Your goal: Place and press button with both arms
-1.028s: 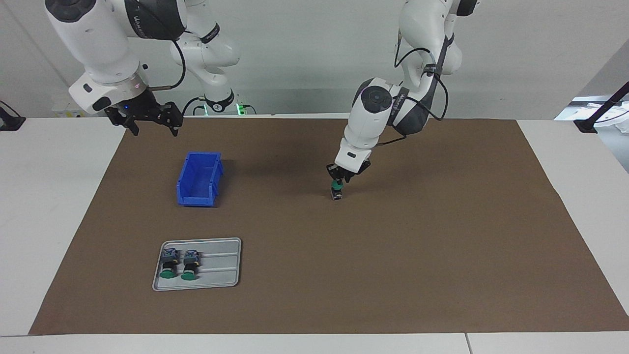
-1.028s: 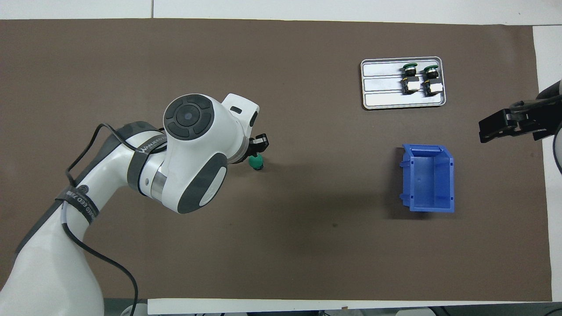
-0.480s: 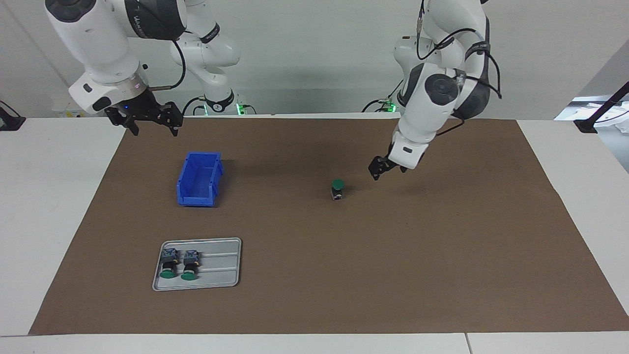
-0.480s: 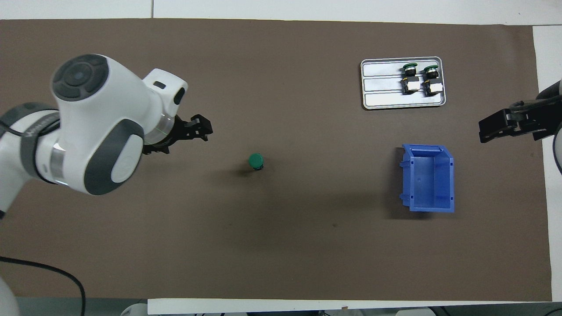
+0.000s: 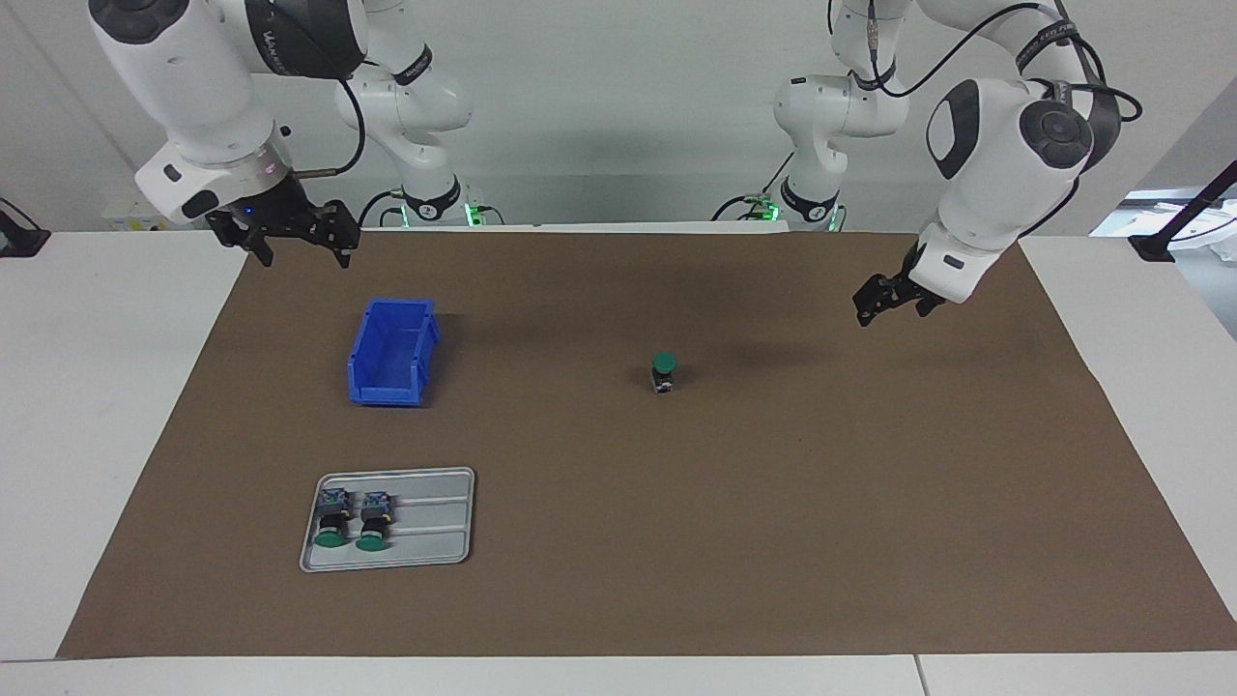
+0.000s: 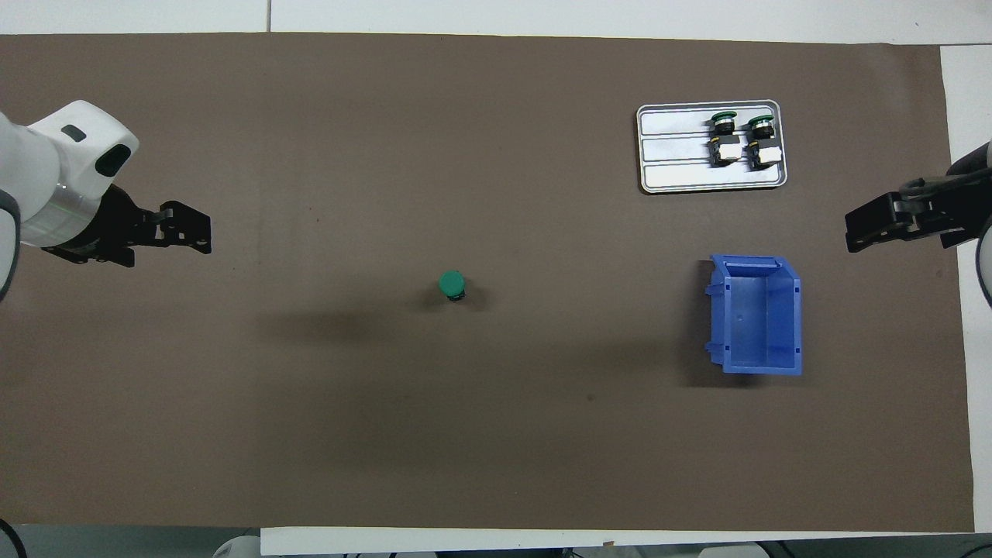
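Drawing our left arm further back comes next, as we judge it, since the button (image 5: pixel 663 372) stands upright on its block, green cap up, alone near the middle of the brown mat (image 5: pixel 870 503) on the desk (image 5: pixel 1140 367). To press it well, we would bring one set of fingers squarely over the cap and come straight down, gently, so the narrow base does not tip; a slanted push would likely topple it.

Our left gripper (image 5: pixel 881 298) hangs over the mat toward the left arm's end, well apart from the button, fingers spread and empty. Our right gripper (image 5: pixel 295 239) waits over the mat's edge off to the side of the blue bin (image 5: pixel 391 353), its fingers also apart and holding nothing. The button sits between the two, touched by neither. Two more buttons (image 5: pixel 353 517) lie on their sides in the grey tray (image 5: pixel 435 522), farther from the robots than the bin.
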